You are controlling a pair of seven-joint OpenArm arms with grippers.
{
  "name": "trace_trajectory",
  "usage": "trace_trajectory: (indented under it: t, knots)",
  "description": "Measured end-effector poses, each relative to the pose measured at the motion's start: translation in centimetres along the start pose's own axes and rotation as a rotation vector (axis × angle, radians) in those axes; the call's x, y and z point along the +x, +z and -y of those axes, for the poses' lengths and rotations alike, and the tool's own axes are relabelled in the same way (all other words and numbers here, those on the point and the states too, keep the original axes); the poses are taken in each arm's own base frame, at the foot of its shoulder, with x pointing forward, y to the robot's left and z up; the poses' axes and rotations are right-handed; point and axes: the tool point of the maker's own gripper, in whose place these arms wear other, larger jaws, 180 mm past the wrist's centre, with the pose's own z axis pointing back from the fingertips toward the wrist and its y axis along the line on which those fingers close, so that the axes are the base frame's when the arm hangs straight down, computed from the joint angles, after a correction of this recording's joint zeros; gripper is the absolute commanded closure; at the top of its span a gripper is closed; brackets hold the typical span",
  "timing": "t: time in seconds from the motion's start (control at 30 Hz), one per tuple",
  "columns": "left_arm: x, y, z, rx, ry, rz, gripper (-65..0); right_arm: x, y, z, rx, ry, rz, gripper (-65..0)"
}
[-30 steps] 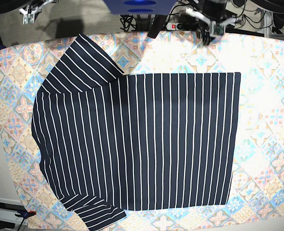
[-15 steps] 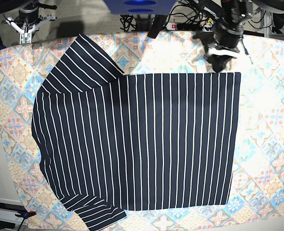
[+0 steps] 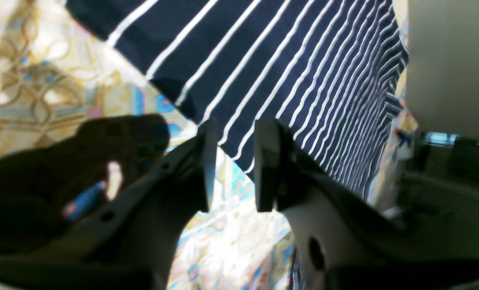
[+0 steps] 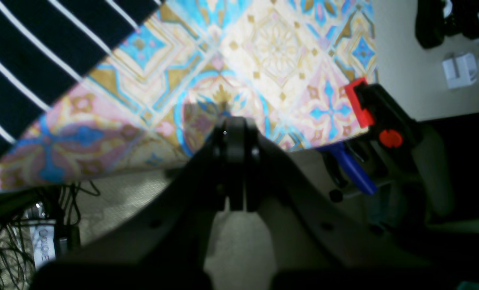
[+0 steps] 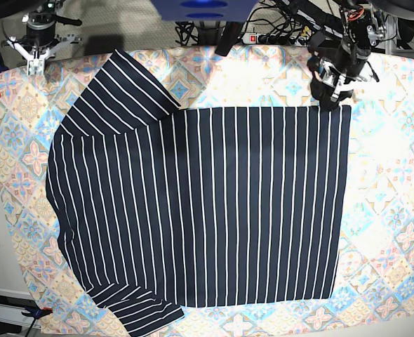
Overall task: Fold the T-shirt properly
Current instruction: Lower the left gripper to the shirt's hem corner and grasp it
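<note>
base overhead, wrist views close, oblique

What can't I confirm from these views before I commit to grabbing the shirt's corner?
- Contact: in the left wrist view the left gripper has parted fingers over the hem of the dark navy white-striped cloth T-shirt; touching or above it, unclear.
- Base view: that corner shows just right of the gripper.
- Lower sleeve: cut off by the base view's bottom edge.
- Right wrist view: shows part of the shirt and the pastel tile-patterned tablecloth edge.
</note>
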Motion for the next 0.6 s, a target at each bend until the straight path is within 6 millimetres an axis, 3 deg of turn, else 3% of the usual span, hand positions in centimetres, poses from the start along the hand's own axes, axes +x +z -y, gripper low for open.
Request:
trace_trajectory:
  t: [0.13, 0.43, 0.6]
  knots:
    - [-0.6, -0.7, -1.7, 0.024, 0.092, -0.018, -17.8, -0.1, 0.0, 0.0, 0.0, 0.0, -0.003, 0.0]
    - [1.6, -1.5, -2.6, 0.032, 0.121, 0.033, -26.5, -0.1, 0.0, 0.0, 0.001, 0.001, -0.003, 0.0]
    - [0.8, -2.9, -4.4, 0.069, 0.18, 0.01, -26.2, -0.4, -0.2, -0.2, 0.004, -0.004, -0.034, 0.0]
